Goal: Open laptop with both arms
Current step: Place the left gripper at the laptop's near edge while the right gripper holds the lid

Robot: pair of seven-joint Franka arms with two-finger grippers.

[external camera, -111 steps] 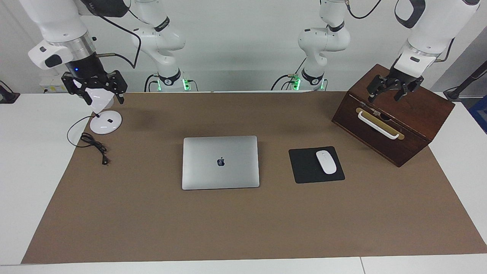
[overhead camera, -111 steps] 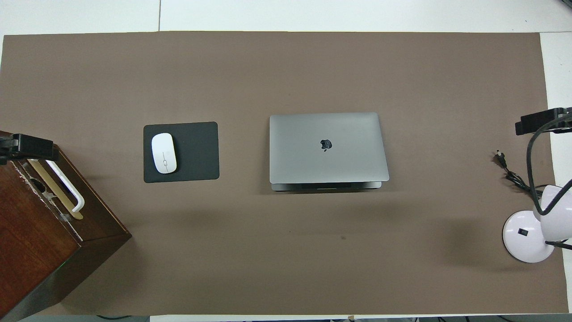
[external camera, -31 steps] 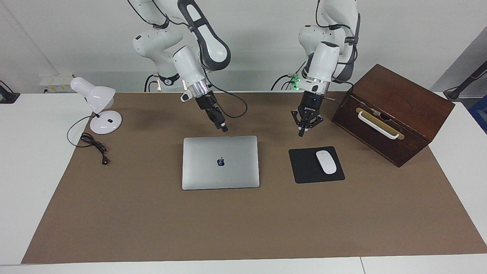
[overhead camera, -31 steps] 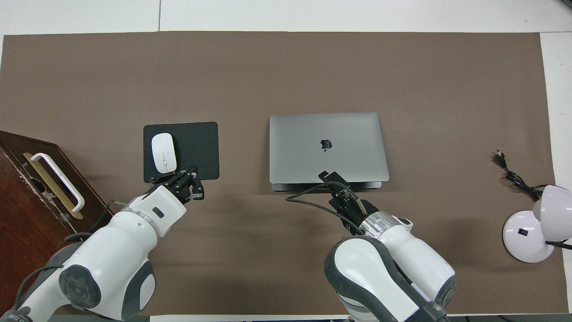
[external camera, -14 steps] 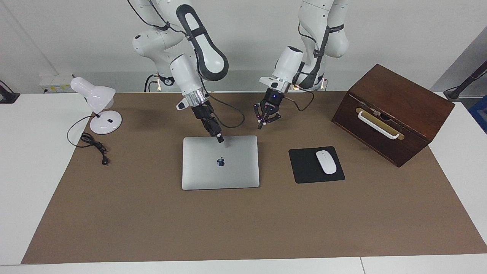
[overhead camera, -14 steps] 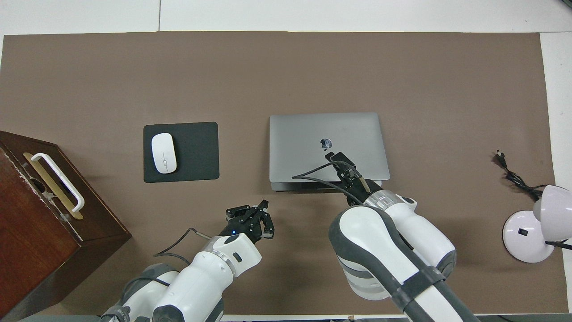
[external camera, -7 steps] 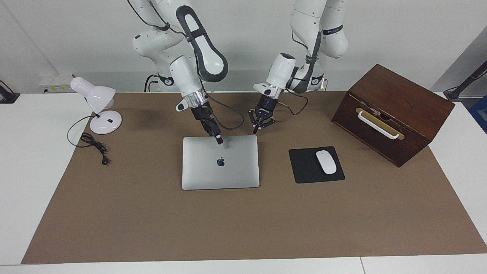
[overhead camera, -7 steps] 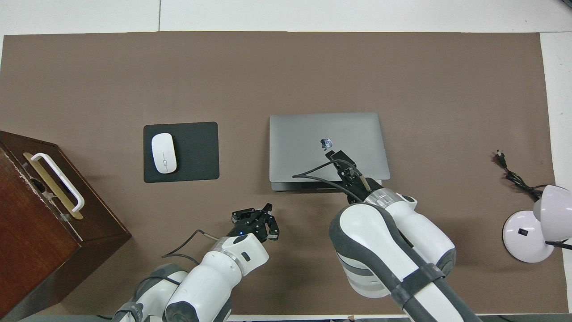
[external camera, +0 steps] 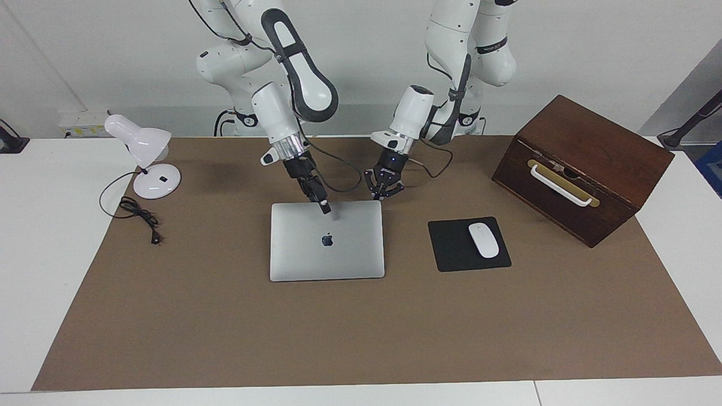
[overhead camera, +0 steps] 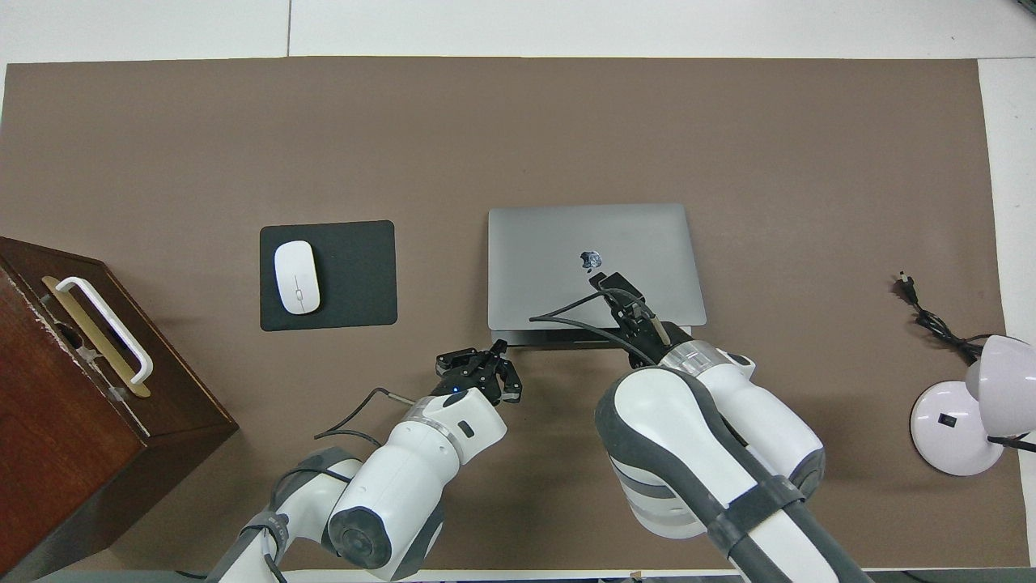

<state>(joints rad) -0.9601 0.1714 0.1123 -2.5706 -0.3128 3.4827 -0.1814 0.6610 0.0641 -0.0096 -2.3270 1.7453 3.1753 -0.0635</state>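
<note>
Laptop (external camera: 326,241), one, lies shut under the wide-open right gripper (external camera: 324,207) hovering over its lid; the closed left gripper (external camera: 381,192) hovers beside its robot-side corner.

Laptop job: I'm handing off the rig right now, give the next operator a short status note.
Right gripper: above the lid of the laptop, near the edge closest to the robots.
Left gripper: fingers closed, beside the laptop's corner nearest the robots at the left arm's end; contact not clear.
Laptop: mid-mat, lid flat and closed. Mouse on the mouse pad toward the left arm's end; wooden box and lamp at opposite ends.
Done: both grippers brought to the laptop.
Left: raise the lid while holding the base.
</note>
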